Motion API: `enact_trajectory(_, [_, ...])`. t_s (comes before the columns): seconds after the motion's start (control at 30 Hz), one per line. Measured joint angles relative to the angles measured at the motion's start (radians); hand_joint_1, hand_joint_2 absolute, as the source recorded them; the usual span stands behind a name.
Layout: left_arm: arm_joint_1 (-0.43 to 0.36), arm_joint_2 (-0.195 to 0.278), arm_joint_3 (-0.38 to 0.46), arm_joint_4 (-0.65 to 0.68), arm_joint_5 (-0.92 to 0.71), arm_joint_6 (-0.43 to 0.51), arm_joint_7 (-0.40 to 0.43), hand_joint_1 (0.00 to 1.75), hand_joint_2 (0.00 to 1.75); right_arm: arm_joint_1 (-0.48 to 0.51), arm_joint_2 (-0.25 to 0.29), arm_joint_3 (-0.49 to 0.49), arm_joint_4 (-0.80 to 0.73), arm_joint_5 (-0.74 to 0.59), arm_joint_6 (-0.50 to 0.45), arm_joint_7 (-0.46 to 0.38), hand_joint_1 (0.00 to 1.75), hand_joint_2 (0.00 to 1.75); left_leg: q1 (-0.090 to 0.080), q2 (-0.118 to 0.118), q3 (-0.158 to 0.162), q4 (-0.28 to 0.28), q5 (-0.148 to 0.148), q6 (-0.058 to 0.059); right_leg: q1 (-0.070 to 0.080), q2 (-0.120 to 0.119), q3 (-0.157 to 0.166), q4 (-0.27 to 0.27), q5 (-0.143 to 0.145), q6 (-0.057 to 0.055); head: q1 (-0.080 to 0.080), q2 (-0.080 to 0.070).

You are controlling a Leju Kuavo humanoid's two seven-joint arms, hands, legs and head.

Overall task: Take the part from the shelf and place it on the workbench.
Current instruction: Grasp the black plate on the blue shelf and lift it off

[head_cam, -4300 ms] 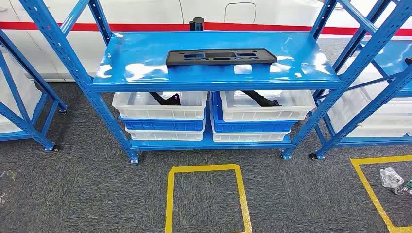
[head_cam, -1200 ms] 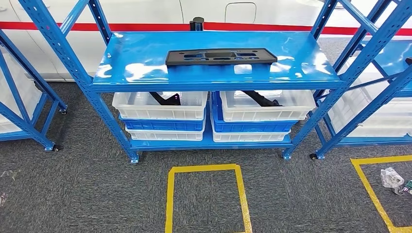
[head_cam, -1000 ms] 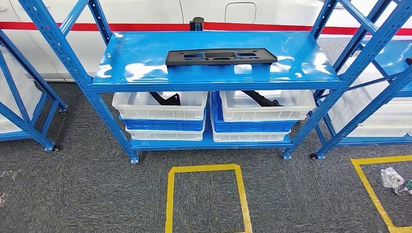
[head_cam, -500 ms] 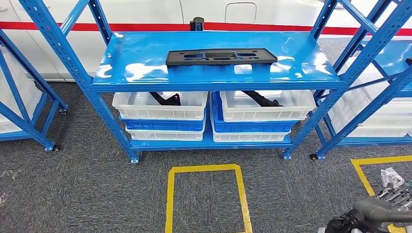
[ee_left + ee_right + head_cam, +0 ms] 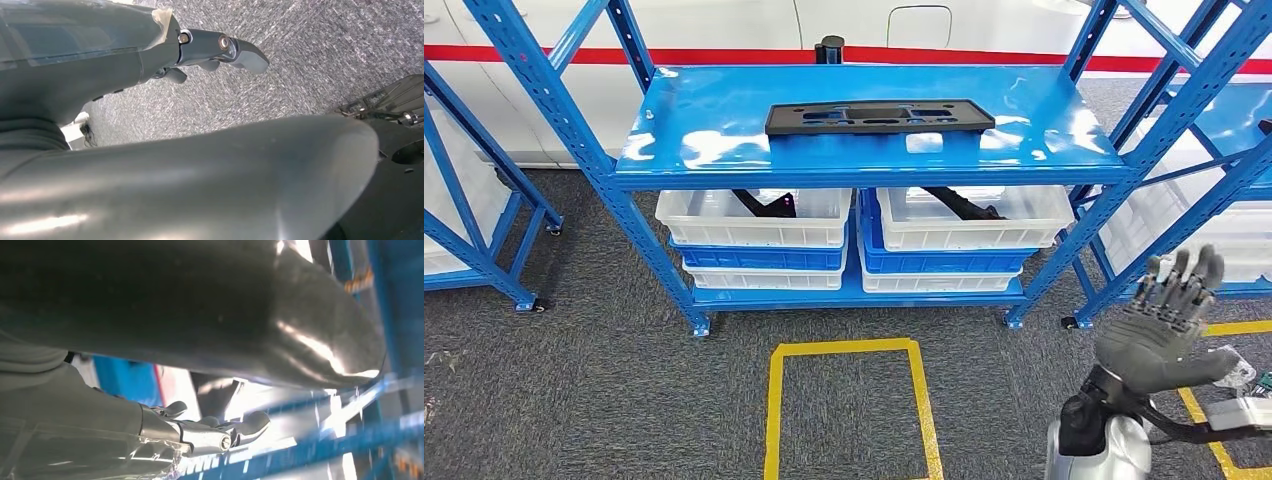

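A flat black rectangular part (image 5: 879, 116) with several cut-outs lies on the top board of the blue shelf (image 5: 724, 140), near the middle. My right hand (image 5: 1167, 317) is raised low at the right, well below and to the right of the part, fingers spread and holding nothing; its fingers (image 5: 220, 432) are seen against the blue frame in the right wrist view. My left hand (image 5: 210, 47) hangs over grey carpet, its thumb (image 5: 200, 170) and fingers apart with nothing in them.
Under the top board stand white and blue bins (image 5: 764, 240) holding black parts. More blue racks flank it at the left (image 5: 474, 230) and right (image 5: 1194, 150). Yellow tape squares (image 5: 849, 410) mark the carpet. A crumpled wrapper (image 5: 1234, 365) lies at the right.
My right arm has risen into the head view at the lower right; the hand has gone from low and sideways to upright with fingers spread. The part and shelf have not moved.
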Motion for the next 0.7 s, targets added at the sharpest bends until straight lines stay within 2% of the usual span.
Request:
enact_trajectory(0.47, [0.007, 0.0, 0.003, 0.0, -0.008, -0.004, -0.009, 0.0, 0.0, 0.011, -0.051, 0.467, -0.099, 0.167, 0.145, 0.011, 0.0, 0.0, 0.0, 0.0, 0.0, 0.0, 0.0, 0.0, 0.0, 0.0, -0.002, 0.0, 0.0, 0.0, 0.0, 0.0])
enact_trajectory(0.7, [0.009, 0.0, 0.004, 0.0, -0.023, -0.007, -0.013, 0.0, 0.0, 0.01, -0.089, 0.627, -0.11, 0.223, 0.19, 0.031, 0.0, 0.0, 0.0, 0.0, 0.0, 0.0, 0.0, 0.0, 0.0, 0.0, -0.007, 0.0, 0.0, 0.0, 0.0, 0.0])
